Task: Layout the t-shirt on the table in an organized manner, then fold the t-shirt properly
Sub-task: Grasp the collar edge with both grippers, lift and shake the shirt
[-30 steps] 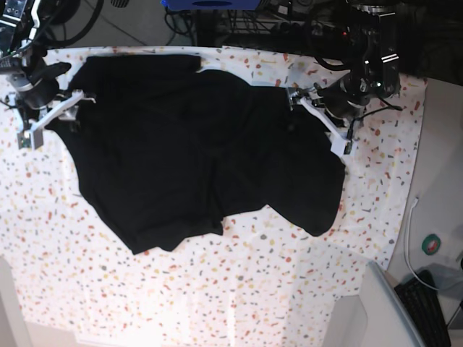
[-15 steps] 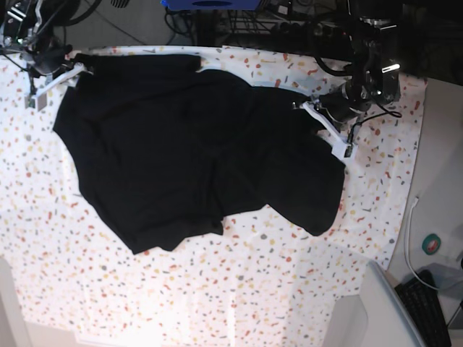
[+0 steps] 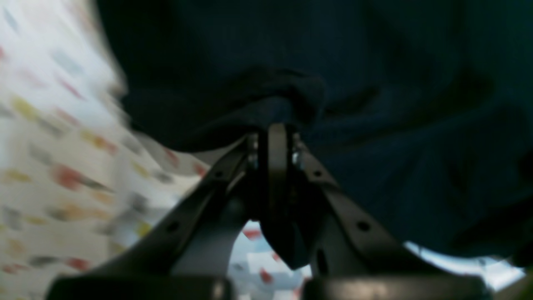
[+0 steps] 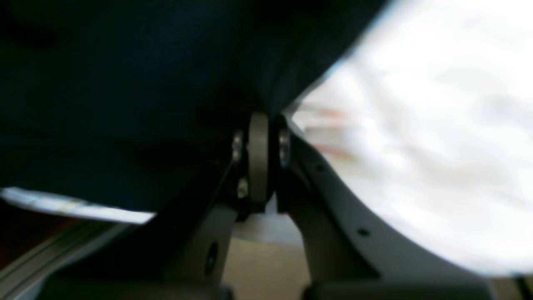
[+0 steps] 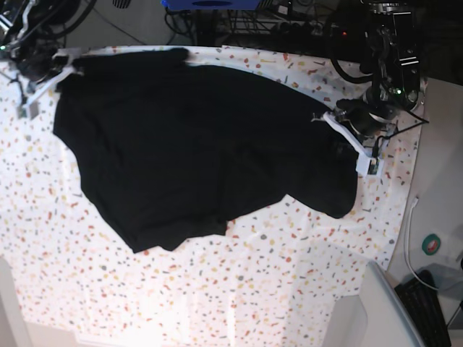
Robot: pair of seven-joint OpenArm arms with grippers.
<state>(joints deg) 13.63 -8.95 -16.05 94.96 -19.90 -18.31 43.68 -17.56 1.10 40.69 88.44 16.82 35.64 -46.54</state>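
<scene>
The black t-shirt (image 5: 195, 137) lies spread wide across the speckled table (image 5: 253, 289), its lower edge uneven. My left gripper (image 5: 320, 118) is at the shirt's right side and is shut on a bunched edge of the fabric, as the left wrist view shows (image 3: 275, 125). My right gripper (image 5: 71, 60) is at the shirt's far left corner near the table's back edge. It is shut on the fabric, as the right wrist view shows (image 4: 259, 118). The purple print and the neck label are hidden.
The table's right edge runs close to the left arm. Beyond it are a white cable (image 5: 411, 238), a green and red roll (image 5: 432, 244), a keyboard (image 5: 427, 307) and a grey bin (image 5: 376, 311). Cables and dark equipment (image 5: 289, 22) stand behind the table.
My left gripper has moved right and toward the front, and my right gripper has moved back and left. The shirt between them is pulled wider and flatter.
</scene>
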